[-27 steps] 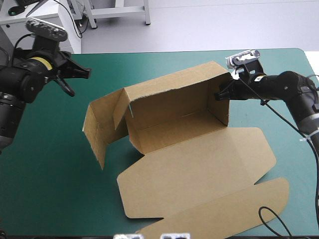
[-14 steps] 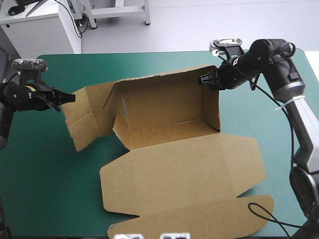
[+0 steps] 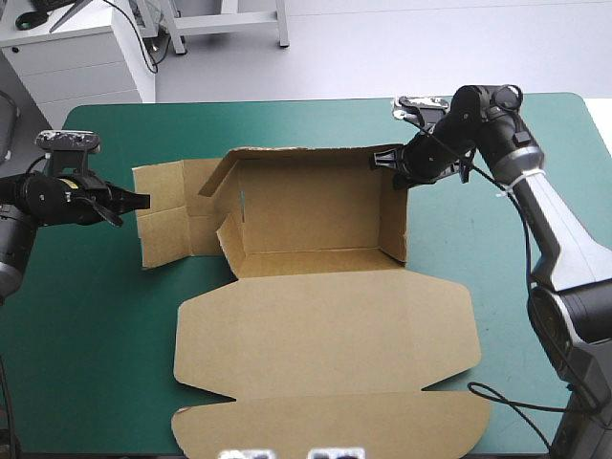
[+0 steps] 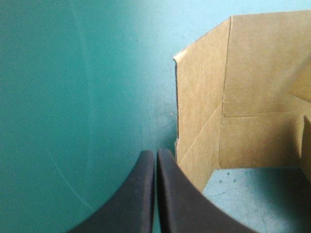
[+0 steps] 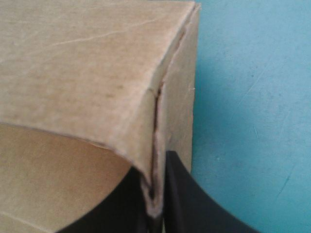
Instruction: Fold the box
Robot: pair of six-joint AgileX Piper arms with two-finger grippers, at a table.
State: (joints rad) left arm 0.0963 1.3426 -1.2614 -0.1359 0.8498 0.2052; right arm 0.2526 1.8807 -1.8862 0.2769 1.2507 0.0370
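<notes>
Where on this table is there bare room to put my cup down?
Bare teal-green cover lies at the near left corner beside the box, and along the far edge behind it. The box crowds the middle.

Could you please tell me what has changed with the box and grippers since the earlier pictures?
The left gripper dropped from its raised pose and now sits shut at the left flap of the box, which has swung outward and flatter. The right gripper, still shut on the far right corner, turned the box square to the table. The lid stayed flat.
</notes>
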